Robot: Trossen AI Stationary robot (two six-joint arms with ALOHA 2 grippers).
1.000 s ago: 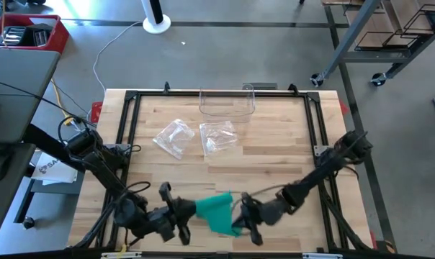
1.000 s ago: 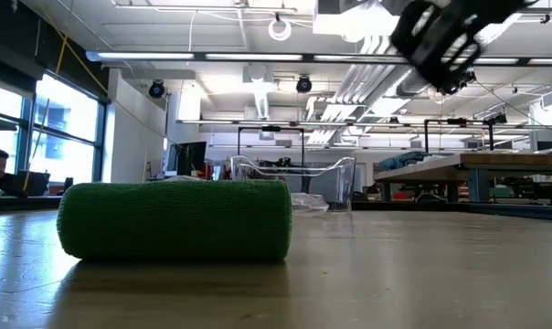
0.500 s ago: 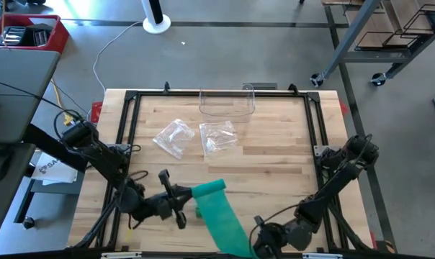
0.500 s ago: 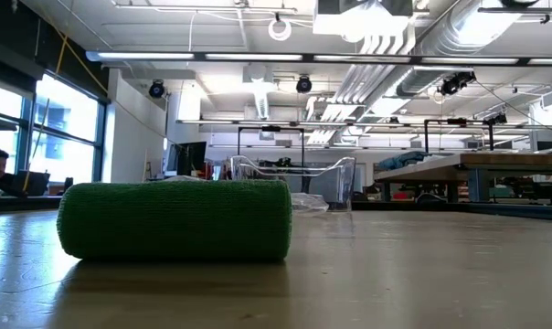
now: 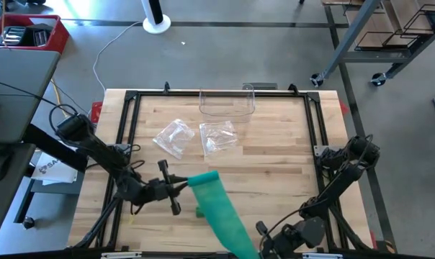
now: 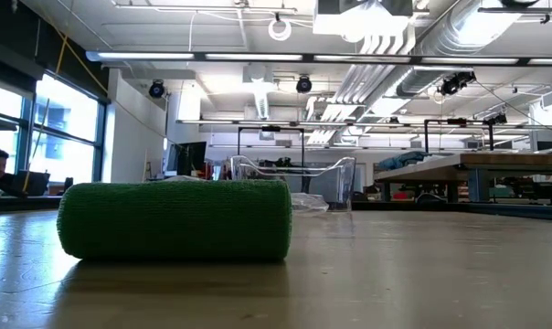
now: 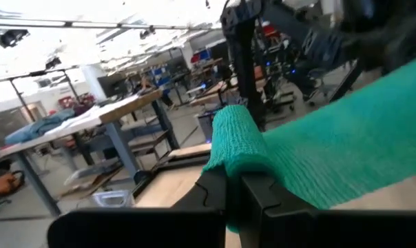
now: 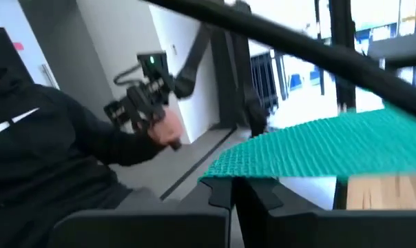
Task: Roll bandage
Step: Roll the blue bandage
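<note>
1. Green bandage [image 5: 219, 211] stretched above the table's near edge, between both grippers.
2. Left gripper [image 5: 180, 185] clenched on its far end.
3. Right gripper [image 5: 264, 248] clenched on its near end.

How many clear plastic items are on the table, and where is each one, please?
3. A clear plastic container stands at the far edge, middle. Two crumpled clear plastic wrappers lie just before it: one wrapper to the left, the other wrapper beside it, under the container. More may be hidden.
</note>
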